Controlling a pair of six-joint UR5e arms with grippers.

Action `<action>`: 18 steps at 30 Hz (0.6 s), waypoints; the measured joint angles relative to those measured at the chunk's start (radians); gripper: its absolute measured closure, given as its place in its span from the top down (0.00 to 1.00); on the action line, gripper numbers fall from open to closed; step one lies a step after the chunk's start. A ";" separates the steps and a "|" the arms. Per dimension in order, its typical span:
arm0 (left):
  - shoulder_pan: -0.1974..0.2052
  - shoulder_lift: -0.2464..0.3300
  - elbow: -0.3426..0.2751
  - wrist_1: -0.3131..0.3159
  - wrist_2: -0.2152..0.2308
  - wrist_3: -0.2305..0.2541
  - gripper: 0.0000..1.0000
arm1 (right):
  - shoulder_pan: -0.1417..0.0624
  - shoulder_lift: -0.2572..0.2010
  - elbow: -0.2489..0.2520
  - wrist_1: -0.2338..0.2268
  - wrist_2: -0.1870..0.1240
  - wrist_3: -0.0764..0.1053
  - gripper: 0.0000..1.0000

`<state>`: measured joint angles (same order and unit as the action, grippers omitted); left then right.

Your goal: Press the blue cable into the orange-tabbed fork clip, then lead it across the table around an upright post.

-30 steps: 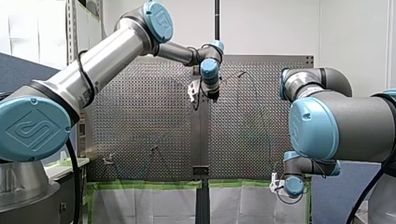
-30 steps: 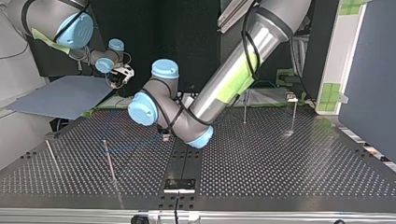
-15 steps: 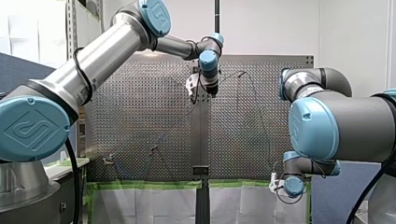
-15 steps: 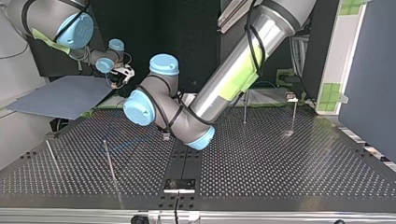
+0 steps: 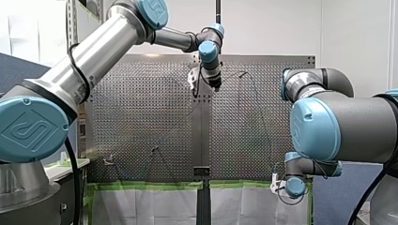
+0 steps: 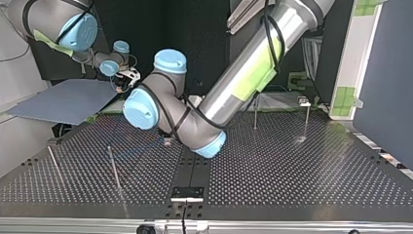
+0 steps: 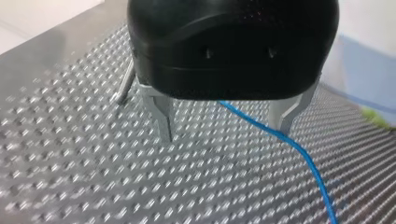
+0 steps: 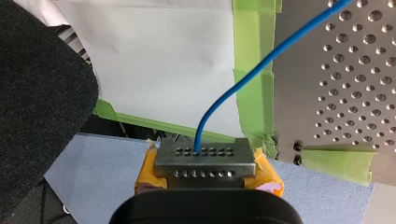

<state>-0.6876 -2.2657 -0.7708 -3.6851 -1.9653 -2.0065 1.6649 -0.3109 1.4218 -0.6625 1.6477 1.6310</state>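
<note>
Left wrist view: my left gripper (image 7: 224,135), a glossy black rounded housing with two slim metal fingers (image 7: 161,119), stands spread apart just over the dimpled, perforated steel table (image 7: 70,154). The thin blue cable (image 7: 299,151) lies on the table between the fingers, close by one; whether it touches is unclear. In the right wrist view my right gripper (image 8: 205,154), drilled metal fingers backed by yellow pads (image 8: 148,175), is pinched together on the cable's end, off the table beyond the strip of green tape (image 8: 250,56). In the top view a slim upright steel post (image 6: 115,168) stands at eight o'clock; my left arm's wrist hides most of its gripper there.
</note>
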 joint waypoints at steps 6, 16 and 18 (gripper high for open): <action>-0.011 0.013 0.000 -0.016 0.020 0.001 1.00 | 0.000 0.000 0.000 0.001 0.000 0.000 0.00; -0.025 0.084 0.000 -0.034 0.016 0.020 1.00 | 0.000 0.000 0.000 0.001 -0.002 -0.001 0.00; -0.031 0.098 0.000 -0.045 0.017 0.027 1.00 | 0.001 0.000 0.000 0.001 -0.001 -0.002 0.00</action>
<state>-0.7188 -2.1674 -0.7713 -3.7300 -1.9482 -1.9800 1.6655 -0.3109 1.4216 -0.6611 1.6462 1.6293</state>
